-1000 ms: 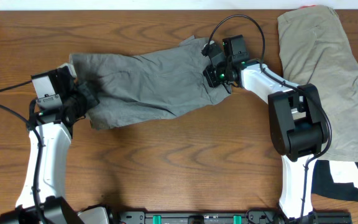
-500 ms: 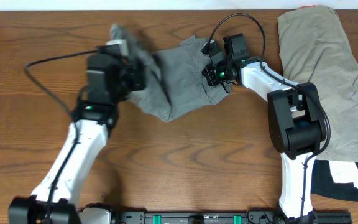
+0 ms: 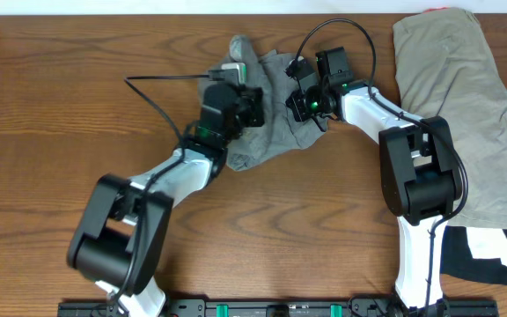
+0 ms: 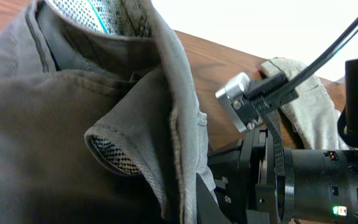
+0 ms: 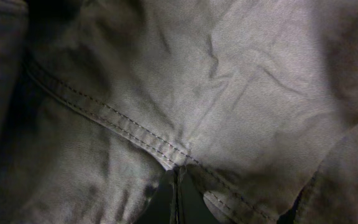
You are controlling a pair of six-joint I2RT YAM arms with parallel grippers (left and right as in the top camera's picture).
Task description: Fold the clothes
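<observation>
The mid-grey shorts point(image 3: 271, 136) lie bunched at the table's middle back, their left half doubled over to the right. My left gripper point(image 3: 255, 107) is shut on a hem of the grey cloth point(image 4: 73, 124), which hangs between its fingertips point(image 4: 188, 205). My right gripper point(image 3: 297, 110) is shut on the shorts' right end; a stitched seam point(image 5: 104, 118) runs into its closed tips point(image 5: 178, 190). The two grippers sit close together, with the right one's black body point(image 4: 316, 180) in the left wrist view. The khaki-beige pair point(image 3: 465, 97) lies flat at the far right.
A black and white garment point(image 3: 487, 251) lies at the right front, under the khaki pair's lower edge. The left arm's cable point(image 3: 161, 79) loops over the wood point(image 3: 60, 132). The right arm's base point(image 3: 362, 307) stands at the table's front edge.
My left arm has swung from the far left across to the right, carrying the grey shorts' left end over onto the right half. The right gripper has stayed put.
</observation>
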